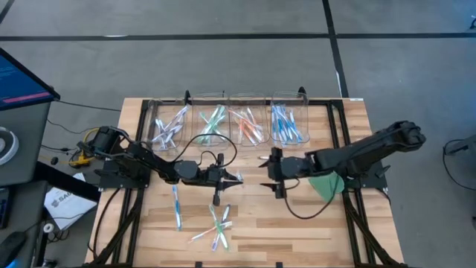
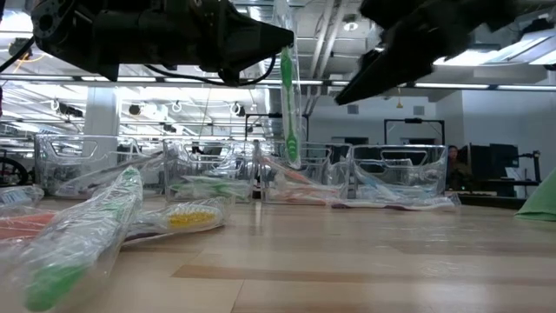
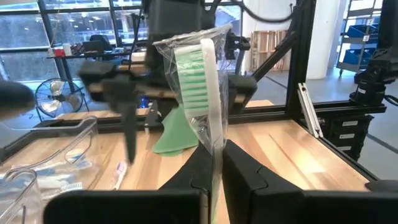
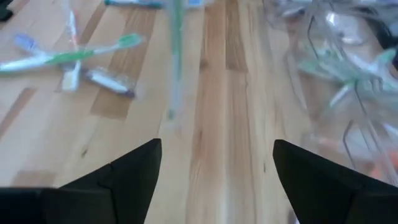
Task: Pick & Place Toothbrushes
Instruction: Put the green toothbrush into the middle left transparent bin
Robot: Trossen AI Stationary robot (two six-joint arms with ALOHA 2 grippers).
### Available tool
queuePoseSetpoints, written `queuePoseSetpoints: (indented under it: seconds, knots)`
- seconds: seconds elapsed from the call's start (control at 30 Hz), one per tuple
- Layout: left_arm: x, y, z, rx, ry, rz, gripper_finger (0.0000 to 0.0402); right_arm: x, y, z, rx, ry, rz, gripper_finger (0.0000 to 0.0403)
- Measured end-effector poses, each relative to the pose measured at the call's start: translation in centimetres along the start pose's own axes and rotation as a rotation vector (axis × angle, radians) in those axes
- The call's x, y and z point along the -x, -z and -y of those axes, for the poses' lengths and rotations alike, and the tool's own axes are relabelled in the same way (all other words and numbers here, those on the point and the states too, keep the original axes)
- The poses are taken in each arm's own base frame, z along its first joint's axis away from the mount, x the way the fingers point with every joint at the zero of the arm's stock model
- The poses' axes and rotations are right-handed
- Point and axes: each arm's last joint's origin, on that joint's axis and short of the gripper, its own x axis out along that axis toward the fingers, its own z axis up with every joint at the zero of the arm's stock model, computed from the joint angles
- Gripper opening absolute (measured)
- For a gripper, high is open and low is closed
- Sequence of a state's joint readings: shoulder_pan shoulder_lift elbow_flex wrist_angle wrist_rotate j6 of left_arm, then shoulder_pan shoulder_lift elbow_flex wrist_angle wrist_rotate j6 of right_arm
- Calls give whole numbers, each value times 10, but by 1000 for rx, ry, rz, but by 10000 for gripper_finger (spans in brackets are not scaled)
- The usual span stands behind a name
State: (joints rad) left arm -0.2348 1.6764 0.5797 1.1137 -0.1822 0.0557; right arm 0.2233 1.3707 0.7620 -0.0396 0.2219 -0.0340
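A wooden table [image 1: 312,216] is filling the middle of the room, with two dark robot arms reaching in over it from either side.

Along the table's far edge, four clear bins [image 1: 227,119] are standing in a row. Each is holding wrapped toothbrushes sorted by colour: purplish-white ones [image 1: 169,126] in the bin on the left arm's side, then green [image 1: 213,123], then orange [image 1: 248,125], then blue [image 1: 286,125] on the right arm's side.

The left arm is stretching toward the table's centre. Its left gripper [image 1: 235,179] is clamping shut on a green toothbrush [image 3: 200,93] in a clear wrapper. In the low view this green toothbrush is hanging upright above the table, in front of the bins.

The right arm is reaching in from the opposite side, and its right gripper [image 1: 265,165] is hovering above the table, facing the left gripper with a gap between them. Its fingers [image 4: 124,171] are spreading wide apart and holding nothing.

A flat green leaf-shaped piece [image 1: 325,184] is hanging from the right arm.

Nearer the front edge, a loose cluster of toothbrushes [image 1: 216,227] is lying scattered on the wood, green, white and purple among them. A single blue toothbrush [image 1: 177,205] is lying just beside the cluster, toward the left arm.
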Motion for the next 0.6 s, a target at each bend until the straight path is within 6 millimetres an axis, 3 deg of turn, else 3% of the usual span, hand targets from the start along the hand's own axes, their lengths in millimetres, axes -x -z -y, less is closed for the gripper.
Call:
queuePoseSetpoints:
  seconds: [0.27,0.47,0.6]
  knots:
    - [0,0,-2,-25,-2,0,8,48,11,-25,-63,37,-114,303]
    - [-1,0,-4,-16,17,3,8,76,16,-45,39,55,-86,303]
    - [0,0,-2,-15,25,3,8,88,28,-47,50,2,15,303]
